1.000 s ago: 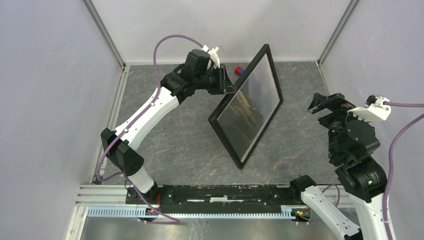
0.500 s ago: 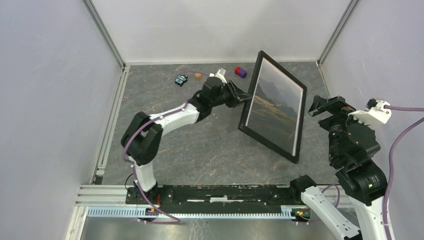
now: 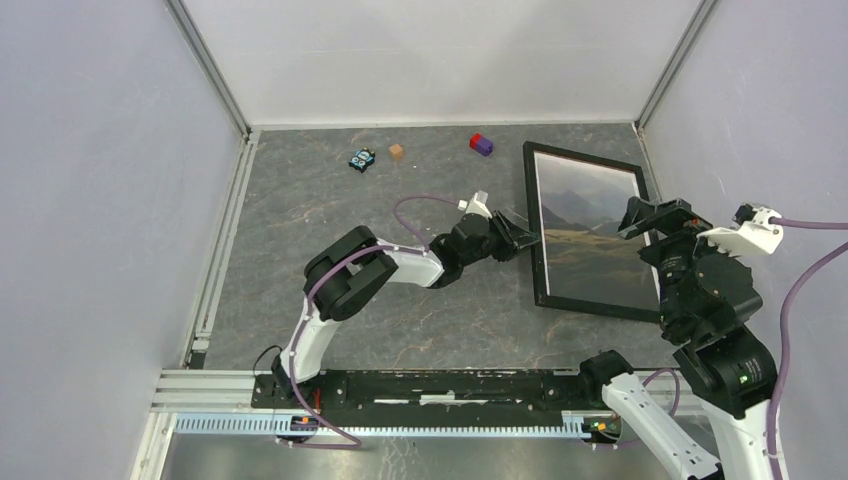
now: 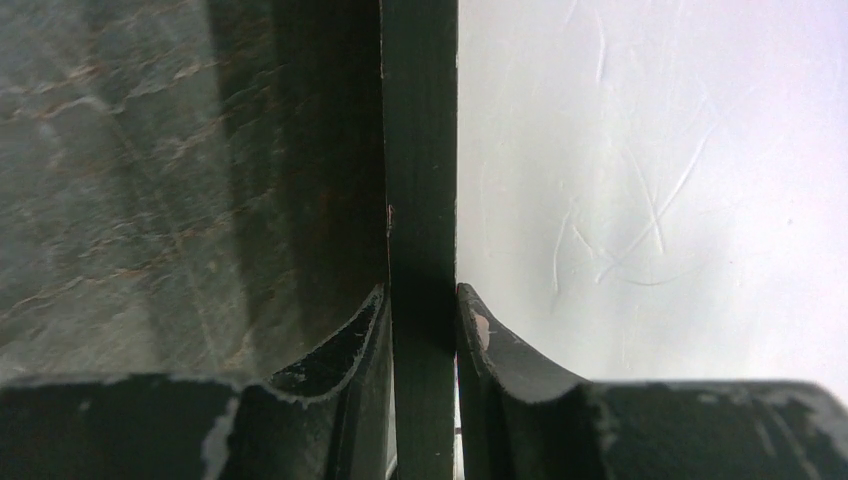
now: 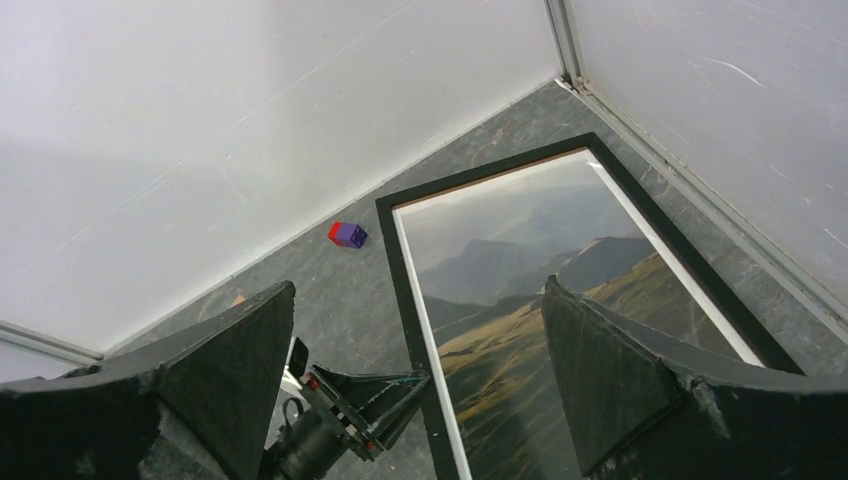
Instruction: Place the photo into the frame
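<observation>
Hovering nearest, our right tool gapes wide, empty. Beyond, our left tool pinches the left rail of the frame. In 1 second it went from steeply tilted to nearly flat, its left side still held up, photo inside; only release remains, we judge.

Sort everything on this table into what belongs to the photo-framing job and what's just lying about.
Job in hand:
- black frame
- photo, showing inside the frame
- left claw, shut on the frame's left rail
- right claw, open, above the frame's right side

Lying about:
- purple-and-red block
- brown cube
- blue-and-black toy
</observation>
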`<state>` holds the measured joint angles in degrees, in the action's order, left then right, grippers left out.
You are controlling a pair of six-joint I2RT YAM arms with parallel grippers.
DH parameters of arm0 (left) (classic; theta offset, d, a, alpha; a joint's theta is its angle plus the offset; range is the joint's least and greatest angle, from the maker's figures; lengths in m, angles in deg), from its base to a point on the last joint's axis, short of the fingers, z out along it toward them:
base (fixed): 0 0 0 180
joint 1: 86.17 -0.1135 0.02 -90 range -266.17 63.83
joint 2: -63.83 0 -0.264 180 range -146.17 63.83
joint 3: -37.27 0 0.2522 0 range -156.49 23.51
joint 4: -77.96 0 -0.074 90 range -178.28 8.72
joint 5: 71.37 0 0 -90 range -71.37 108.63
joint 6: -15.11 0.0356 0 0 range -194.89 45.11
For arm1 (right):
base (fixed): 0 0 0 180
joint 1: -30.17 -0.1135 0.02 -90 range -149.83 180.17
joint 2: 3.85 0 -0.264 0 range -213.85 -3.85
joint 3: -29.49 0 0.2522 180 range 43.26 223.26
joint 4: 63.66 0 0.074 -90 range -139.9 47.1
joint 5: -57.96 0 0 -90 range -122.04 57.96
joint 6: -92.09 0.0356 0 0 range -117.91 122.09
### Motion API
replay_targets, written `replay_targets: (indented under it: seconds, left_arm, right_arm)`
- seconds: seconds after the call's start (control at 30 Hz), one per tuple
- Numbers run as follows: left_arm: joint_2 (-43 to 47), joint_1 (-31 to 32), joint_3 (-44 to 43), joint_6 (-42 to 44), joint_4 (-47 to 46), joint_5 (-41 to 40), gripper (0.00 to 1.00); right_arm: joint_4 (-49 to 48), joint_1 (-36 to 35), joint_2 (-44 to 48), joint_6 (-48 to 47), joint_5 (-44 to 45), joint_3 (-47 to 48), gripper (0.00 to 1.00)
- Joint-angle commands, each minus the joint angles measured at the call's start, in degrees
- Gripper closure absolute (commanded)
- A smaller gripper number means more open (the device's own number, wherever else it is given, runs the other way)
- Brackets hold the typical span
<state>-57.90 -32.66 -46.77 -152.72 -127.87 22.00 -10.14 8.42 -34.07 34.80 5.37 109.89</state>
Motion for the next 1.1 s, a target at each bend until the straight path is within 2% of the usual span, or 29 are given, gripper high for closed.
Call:
replay_targets:
  seconds: [0.0, 0.03, 0.17, 0.33, 0.4, 0.47, 0.53, 0.63, 0.77, 0.93, 1.07]
  left_arm:
    - [-2.1, 0.9, 0.0, -3.2, -9.9, -3.1, 0.96]
    - [-1.9, 1.1, 0.2, -2.6, -9.1, -3.2, 0.93]
    - [0.2, 1.8, 1.9, -0.1, -2.6, -3.2, 0.69]
    - [5.4, 1.7, 0.1, 5.9, 18.8, -3.2, 0.34]
    - [6.6, 1.4, -1.1, 8.0, 24.5, -1.6, 0.20]
    - [8.5, 1.0, -0.1, 9.4, 26.4, -0.1, 0.16]
    - [13.5, 1.0, 2.6, 13.2, 28.2, -3.1, 0.14]
    - [22.0, 0.9, 3.9, 23.3, 34.6, -10.0, 0.11]
    - [35.4, 0.1, 5.0, 35.7, 40.9, -13.0, 0.09]
    - [49.9, 0.1, -1.6, 54.8, 53.6, -17.2, 0.03]
    - [58.2, 0.1, -10.0, 64.4, 66.4, -24.3, 0.00]
  right_arm:
    - [0.8, -0.3, 0.8, 0.3, 0.0, -0.9, 0.02]
    - [0.8, -0.3, 0.8, 0.3, 0.0, -1.0, 0.02]
    - [0.9, -0.3, 1.1, 0.3, 0.0, -1.6, 0.02]
    - [0.5, -0.3, 1.2, -0.6, -0.8, -1.9, 0.02]
    - [0.4, -0.3, 1.2, -0.6, -1.0, -2.2, 0.02]
    - [0.0, -0.3, 1.6, -0.7, -1.1, -2.6, 0.02]
    - [-0.4, -0.3, 1.7, -0.8, -1.4, -3.0, 0.02]
    - [-0.5, -0.2, 1.6, -1.6, -2.3, -2.6, 0.02]
    - [-4.3, -0.3, 2.3, -6.9, -7.4, -3.4, 0.02]
    - [-8.7, -0.2, 4.1, -14.4, -12.4, -3.8, 0.02]
    - [-8.5, -0.3, 4.0, -16.1, -12.1, -1.4, 0.02]
